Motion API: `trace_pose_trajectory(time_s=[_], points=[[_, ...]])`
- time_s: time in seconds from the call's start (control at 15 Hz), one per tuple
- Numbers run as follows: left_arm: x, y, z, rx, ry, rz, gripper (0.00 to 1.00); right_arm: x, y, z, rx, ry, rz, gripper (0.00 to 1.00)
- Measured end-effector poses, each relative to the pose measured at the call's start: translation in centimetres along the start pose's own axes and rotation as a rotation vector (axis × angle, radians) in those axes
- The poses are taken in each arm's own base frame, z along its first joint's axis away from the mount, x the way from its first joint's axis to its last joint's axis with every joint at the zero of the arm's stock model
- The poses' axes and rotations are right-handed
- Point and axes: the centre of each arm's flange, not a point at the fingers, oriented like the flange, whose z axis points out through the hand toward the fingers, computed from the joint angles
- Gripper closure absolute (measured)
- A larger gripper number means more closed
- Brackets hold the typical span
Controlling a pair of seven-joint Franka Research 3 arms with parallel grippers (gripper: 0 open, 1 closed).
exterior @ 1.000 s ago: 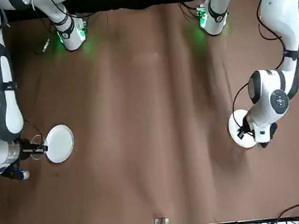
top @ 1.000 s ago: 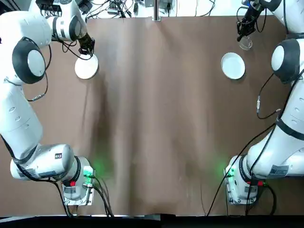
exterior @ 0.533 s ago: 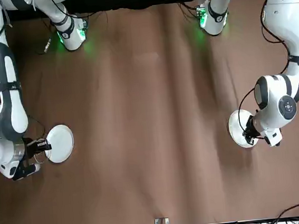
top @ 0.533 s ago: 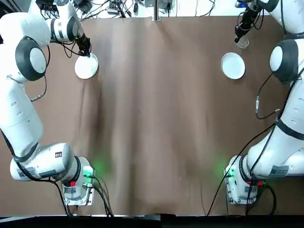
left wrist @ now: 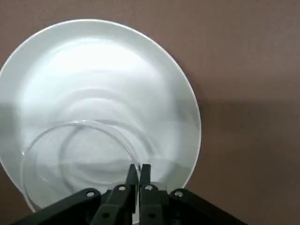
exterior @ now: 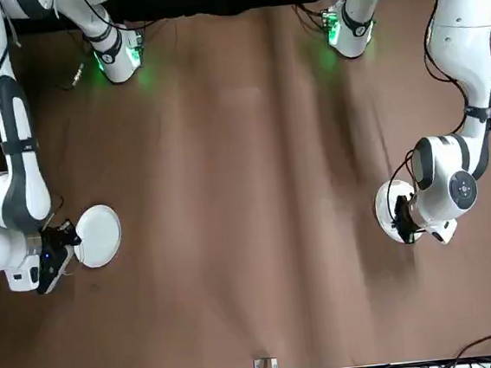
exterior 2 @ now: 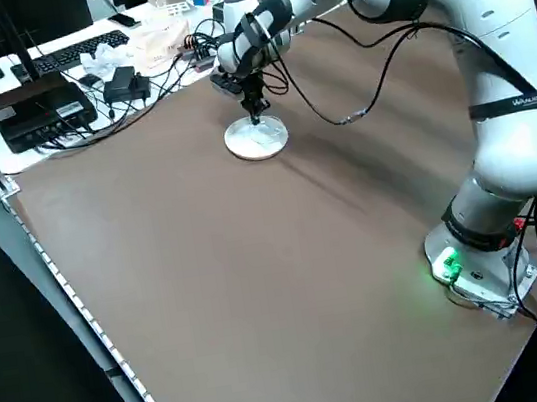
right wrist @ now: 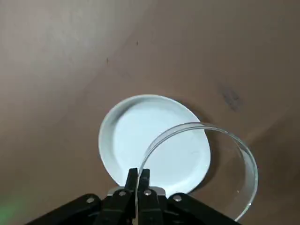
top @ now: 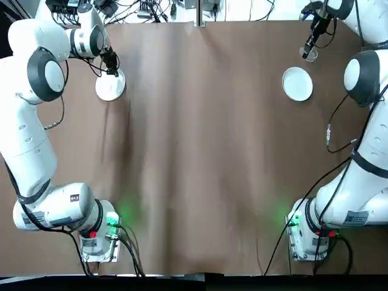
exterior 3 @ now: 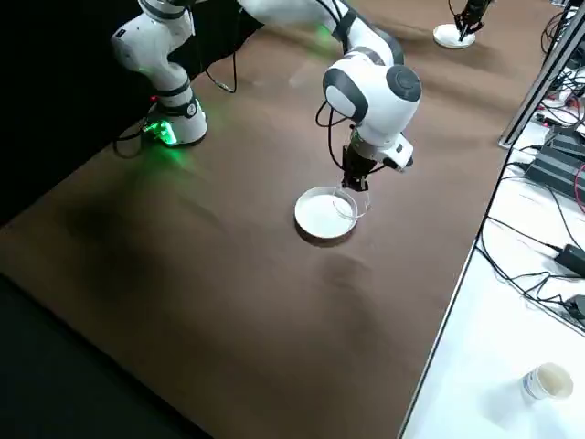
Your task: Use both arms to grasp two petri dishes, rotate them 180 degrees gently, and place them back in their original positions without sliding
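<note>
Two clear round petri dishes are each pinched at the rim. My left gripper [left wrist: 139,171] is shut on one petri dish [left wrist: 77,159], which hangs over a matte white disc [left wrist: 98,84] at the table's far left [top: 110,86]. At the far right, my right gripper [right wrist: 138,176] is shut on the other petri dish [right wrist: 201,164], which partly overlaps a white disc [right wrist: 150,136]. From overhead, that dish [top: 310,54] sits just beyond the white disc [top: 297,83], toward the far edge. The right side view shows the dish [exterior 3: 350,203] at the disc's rim [exterior 3: 320,218].
Brown cloth covers the table. Cables, a keyboard and boxes lie on the white bench past the far edge [exterior 2: 42,103]. A metal post [top: 198,23] stands at the middle of the far edge. Both arm bases glow green at the near edge [top: 112,221].
Both wrists have turned about their grips on the dishes. The right gripper has shifted slightly along the far edge. The white discs have not moved.
</note>
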Motion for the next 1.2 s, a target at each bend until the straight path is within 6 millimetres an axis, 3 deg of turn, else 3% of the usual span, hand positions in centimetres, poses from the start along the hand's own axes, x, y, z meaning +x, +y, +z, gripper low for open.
trace_pose_trajectory(time_s=[0.4, 0.87, 1.0, 1.2], points=[[2.4, -0.2, 0.4, 0.005, 0.025, -0.025, 0.96, 0.7, 0.6, 3.5, -0.06, -0.073, -0.285, 0.97], [2.4, -0.3, 1.0, 0.014, 0.044, -0.003, 0.93, -0.1, -0.1, 8.8, -0.063, -0.127, -0.412, 0.97], [2.4, -0.3, 1.2, 0.016, 0.044, 0.004, 0.82, -0.3, -0.5, 9.9, -0.041, -0.143, -0.45, 0.97], [2.3, -0.3, 1.2, 0.016, 0.044, 0.009, 0.56, -0.5, -1.0, 10.9, -0.02, -0.154, -0.495, 0.97]])
